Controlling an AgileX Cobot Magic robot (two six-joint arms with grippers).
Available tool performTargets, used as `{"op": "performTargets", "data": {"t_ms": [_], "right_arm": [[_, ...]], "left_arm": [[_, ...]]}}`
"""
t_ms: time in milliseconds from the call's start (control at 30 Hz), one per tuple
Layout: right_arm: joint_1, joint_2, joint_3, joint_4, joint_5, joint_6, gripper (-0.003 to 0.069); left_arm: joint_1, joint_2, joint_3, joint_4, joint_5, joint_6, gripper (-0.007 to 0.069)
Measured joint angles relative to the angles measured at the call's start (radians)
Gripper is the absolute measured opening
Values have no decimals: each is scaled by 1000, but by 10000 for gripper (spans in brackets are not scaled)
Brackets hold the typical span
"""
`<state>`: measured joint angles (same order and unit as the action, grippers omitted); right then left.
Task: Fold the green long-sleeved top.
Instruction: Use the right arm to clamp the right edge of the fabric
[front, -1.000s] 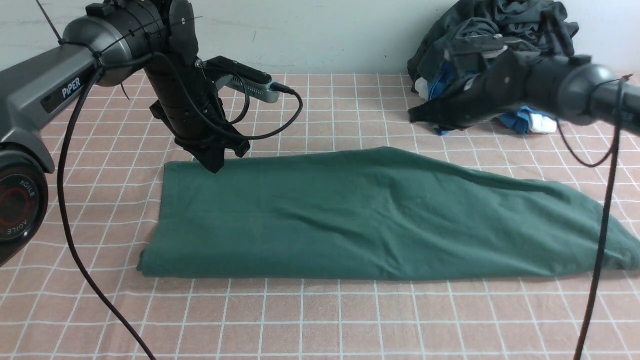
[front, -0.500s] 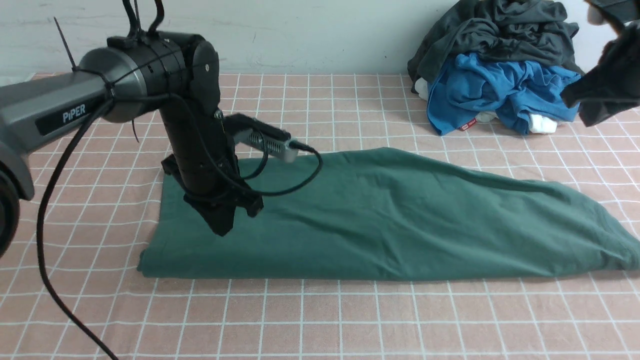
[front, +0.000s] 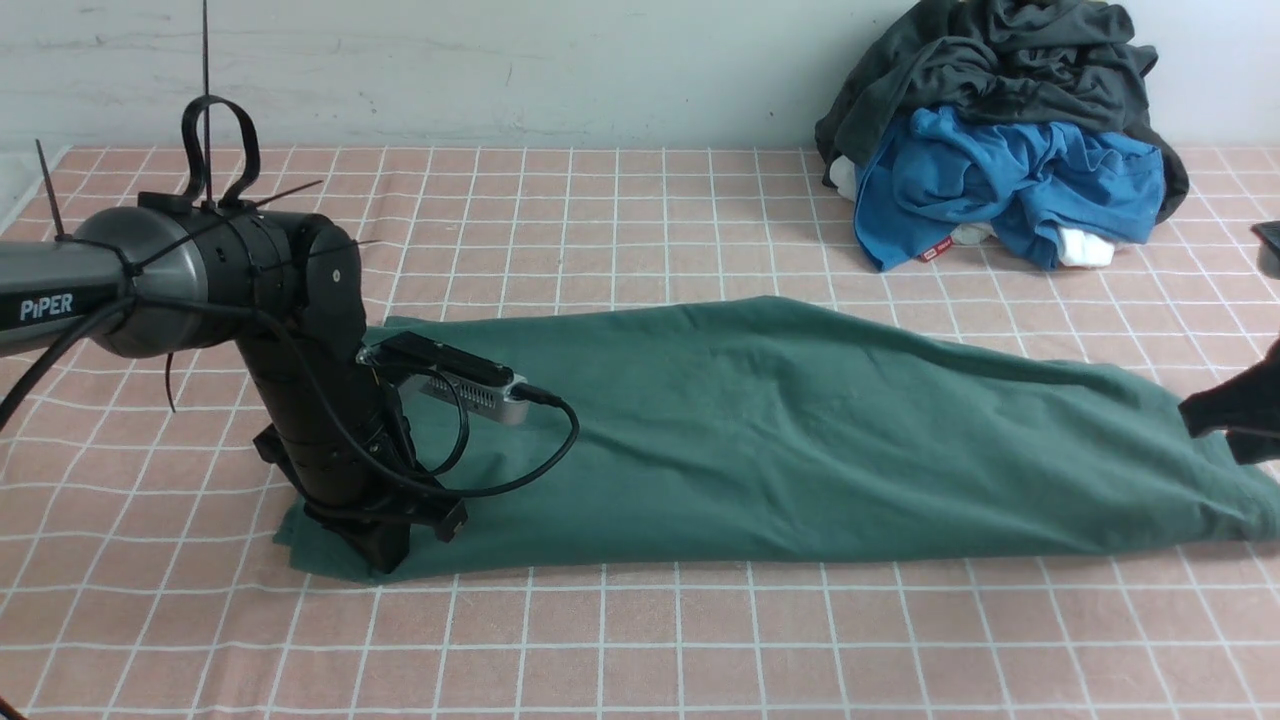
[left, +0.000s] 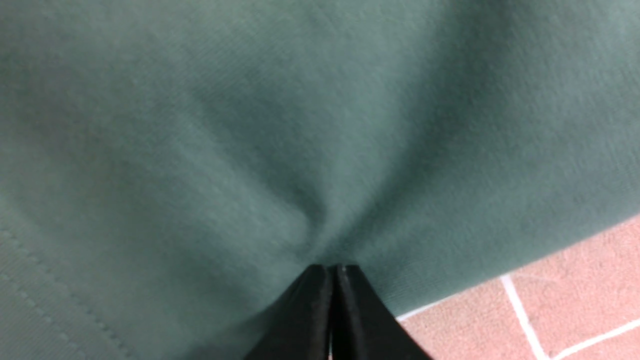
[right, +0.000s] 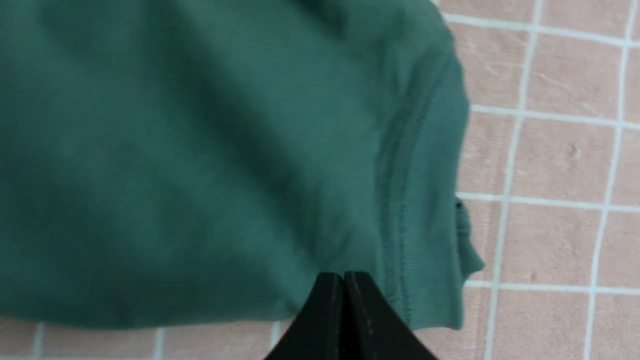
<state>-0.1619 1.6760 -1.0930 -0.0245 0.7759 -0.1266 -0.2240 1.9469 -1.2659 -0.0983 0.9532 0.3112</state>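
The green long-sleeved top (front: 800, 440) lies folded into a long band across the checked cloth; its logo is hidden. My left gripper (front: 380, 560) is shut, and its tips press down on the top's near left corner. In the left wrist view the shut tips (left: 332, 267) touch the fabric (left: 300, 125), which puckers toward them. My right gripper (front: 1200, 412) is shut at the top's right end, by the frame edge. In the right wrist view its shut tips (right: 344, 275) sit over the fabric beside a stitched, ribbed edge (right: 400, 200).
A pile with a bright blue garment (front: 1000, 190) and a dark grey-black garment (front: 1000, 60) sits at the back right against the wall. The pink checked tablecloth (front: 640, 640) covers the table. The left arm's cable (front: 540, 450) loops over the top.
My left gripper moved from the top's far left corner toward me, down to its near left corner. My right arm swung from the clothes pile down to the top's right end.
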Motion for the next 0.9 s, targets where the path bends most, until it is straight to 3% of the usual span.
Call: {"op": "performTargets", "data": {"t_ms": [133, 400, 500, 600, 767, 900], "right_arm": [[-63, 56, 0, 31, -33, 10, 61], [-91, 196, 0, 113, -84, -17, 426], [-91, 204, 0, 92, -99, 15, 512], [-91, 204, 0, 58, -103, 66, 552], [-91, 204, 0, 46, -104, 90, 559], [-83, 204, 0, 47, -106, 89, 485]], "left_arm": [[2, 0, 0, -7, -1, 0, -3], [3, 0, 0, -7, -4, 0, -3], [3, 0, 0, -7, -4, 0, -3], [4, 0, 0, -7, -4, 0, -3], [4, 0, 0, -7, -5, 0, -3], [4, 0, 0, -7, -7, 0, -3]]}}
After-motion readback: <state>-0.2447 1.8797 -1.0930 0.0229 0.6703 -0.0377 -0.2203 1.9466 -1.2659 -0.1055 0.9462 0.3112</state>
